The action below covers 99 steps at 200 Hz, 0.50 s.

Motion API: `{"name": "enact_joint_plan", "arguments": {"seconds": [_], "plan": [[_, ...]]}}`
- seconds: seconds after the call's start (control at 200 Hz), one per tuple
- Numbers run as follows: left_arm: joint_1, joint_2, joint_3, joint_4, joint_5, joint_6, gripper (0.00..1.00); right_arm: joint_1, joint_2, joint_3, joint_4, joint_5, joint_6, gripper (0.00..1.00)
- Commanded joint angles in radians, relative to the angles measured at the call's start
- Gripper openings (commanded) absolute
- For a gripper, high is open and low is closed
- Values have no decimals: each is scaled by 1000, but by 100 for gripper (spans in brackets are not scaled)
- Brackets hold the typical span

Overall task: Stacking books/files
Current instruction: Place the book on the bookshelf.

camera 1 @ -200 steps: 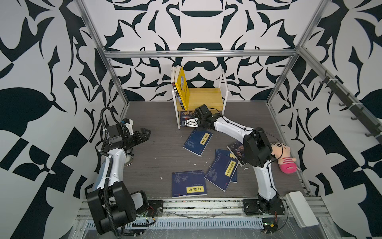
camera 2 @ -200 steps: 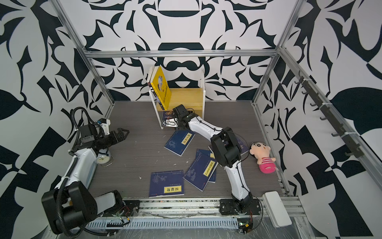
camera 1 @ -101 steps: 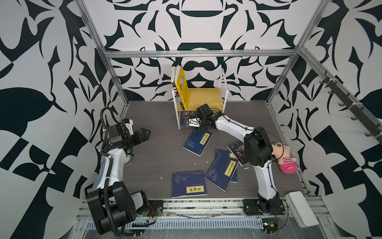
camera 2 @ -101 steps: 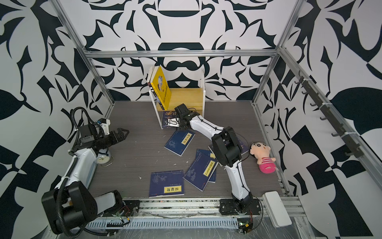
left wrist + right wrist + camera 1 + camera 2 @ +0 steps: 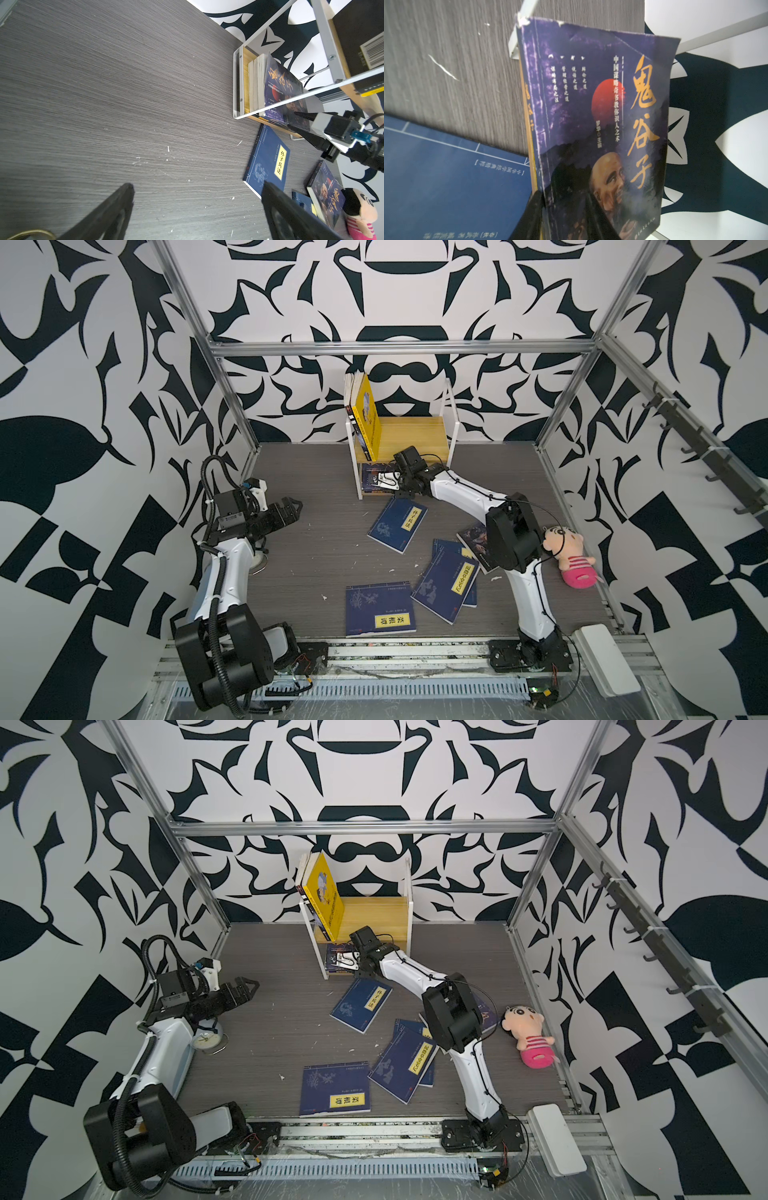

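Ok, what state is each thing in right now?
Left gripper: open, empty, above the table.
Right gripper: jaws astride the purple book, grip unclear.
Purple book: standing tilted in the rack's lower shelf.
Yellow book: upright, leaning, on the upper shelf.
Navy books: four flat on the table, two overlapping.
Second purple book: flat, partly under the right arm.
Plush doll: lying down.

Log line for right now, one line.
left end effector: open, empty, above table | right end effector: jaws astride purple book on lower shelf of rack, grip unclear | blue books: flat on table
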Motion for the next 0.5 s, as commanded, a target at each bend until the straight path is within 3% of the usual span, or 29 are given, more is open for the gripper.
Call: {"name": "enact_joint_plan", "arguments": {"seconds": [0.0,0.49], "plan": [[3,-9,-17,6,12,1,100,-10,-6,43,45,41,26,33],[8,-11,-19,9,13,1,100,-17,-5,54,46,56,79,29]]}}
